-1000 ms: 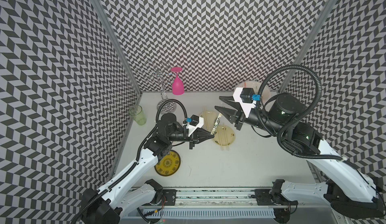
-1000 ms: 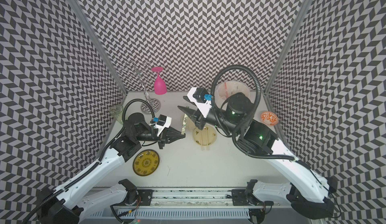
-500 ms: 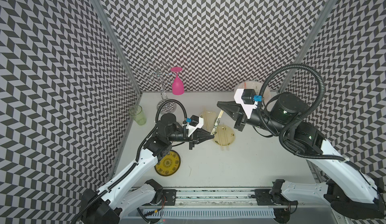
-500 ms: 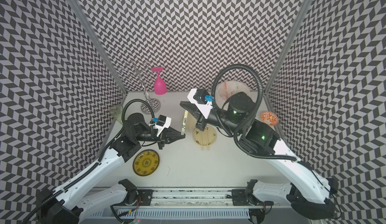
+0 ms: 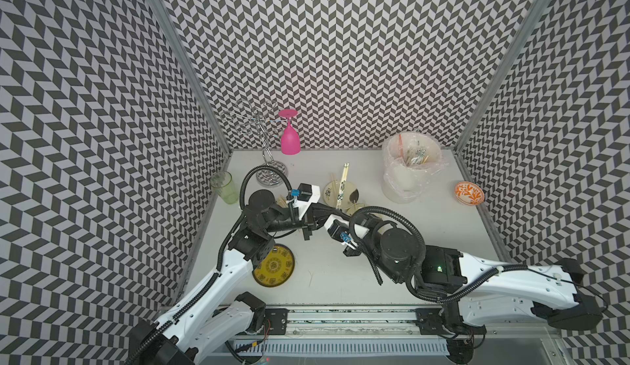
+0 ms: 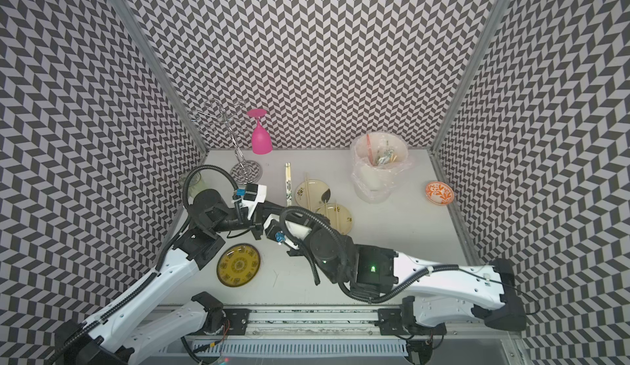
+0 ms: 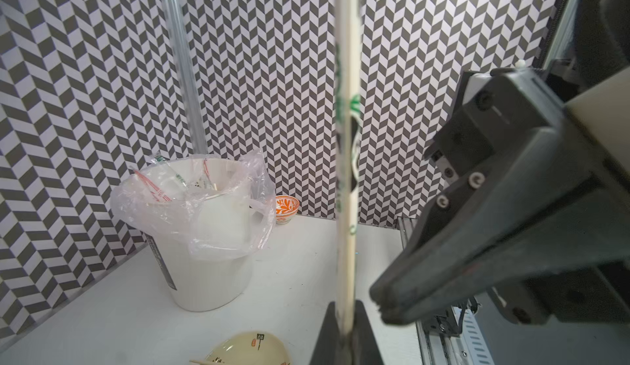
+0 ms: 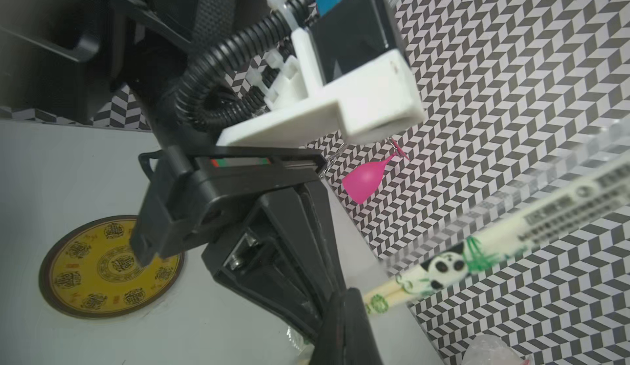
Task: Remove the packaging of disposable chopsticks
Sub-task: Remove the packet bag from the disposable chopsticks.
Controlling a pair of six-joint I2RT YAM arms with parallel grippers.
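Packaging [image 7: 345, 141], chopsticks [image 8: 395, 290] inside, clamped in left hand [image 7: 342, 329]; right hand [image 7: 380, 300] closed just beside, bin [image 7: 204, 261] well apart.

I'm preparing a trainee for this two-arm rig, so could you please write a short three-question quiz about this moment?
1. True or false: the left gripper is shut on the wrapped chopsticks.
2. How is the pink glass placed? A) lying on its side; B) hanging upside down from the wire rack; C) standing upright.
3. Fill in: the small bowl is white and ____.
Key: 1 true; 2 B; 3 orange.
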